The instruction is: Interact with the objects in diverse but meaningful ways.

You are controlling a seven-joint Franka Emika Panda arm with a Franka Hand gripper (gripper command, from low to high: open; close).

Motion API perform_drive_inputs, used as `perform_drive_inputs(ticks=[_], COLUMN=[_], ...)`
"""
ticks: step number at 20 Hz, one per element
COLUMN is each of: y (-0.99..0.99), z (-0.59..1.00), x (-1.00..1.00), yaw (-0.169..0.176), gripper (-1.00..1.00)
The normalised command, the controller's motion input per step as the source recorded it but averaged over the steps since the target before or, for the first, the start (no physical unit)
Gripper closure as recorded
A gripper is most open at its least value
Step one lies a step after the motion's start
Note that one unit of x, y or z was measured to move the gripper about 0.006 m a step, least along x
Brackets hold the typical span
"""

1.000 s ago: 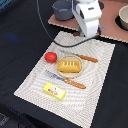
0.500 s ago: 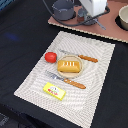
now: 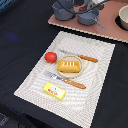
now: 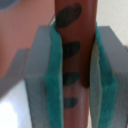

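In the wrist view my gripper (image 4: 76,75) is shut on a brown toy sausage with dark oval marks, which is held level between the teal pads (image 4: 54,75). In the exterior view the gripper is hardly visible at the top edge, above the grey long-handled pot (image 3: 88,19). A red tomato (image 3: 50,56), an orange ridged bread block (image 3: 69,66) and a yellow labelled bar (image 3: 54,90) lie on the striped placemat (image 3: 100,95).
Two orange-handled utensils (image 3: 80,56) (image 3: 68,81) lie beside the bread. A brownish tray (image 3: 112,31) at the back carries a second grey pot (image 3: 62,10) and a white bowl (image 3: 122,17). Dark tabletop surrounds the mat.
The white gripper body seen at the top of the exterior view has moved up and almost out of the picture. The items on the placemat have not moved.
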Motion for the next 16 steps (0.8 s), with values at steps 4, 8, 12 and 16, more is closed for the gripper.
perform_drive_inputs(ticks=[4,8,12,16], y=[0.64,0.51,0.42,0.38], z=[-0.03,-0.07,-0.1,-0.11], x=[0.03,0.24,0.44,0.41], yaw=[0.004,0.0,0.0,0.0], gripper=[1.0,1.0,1.0,1.0])
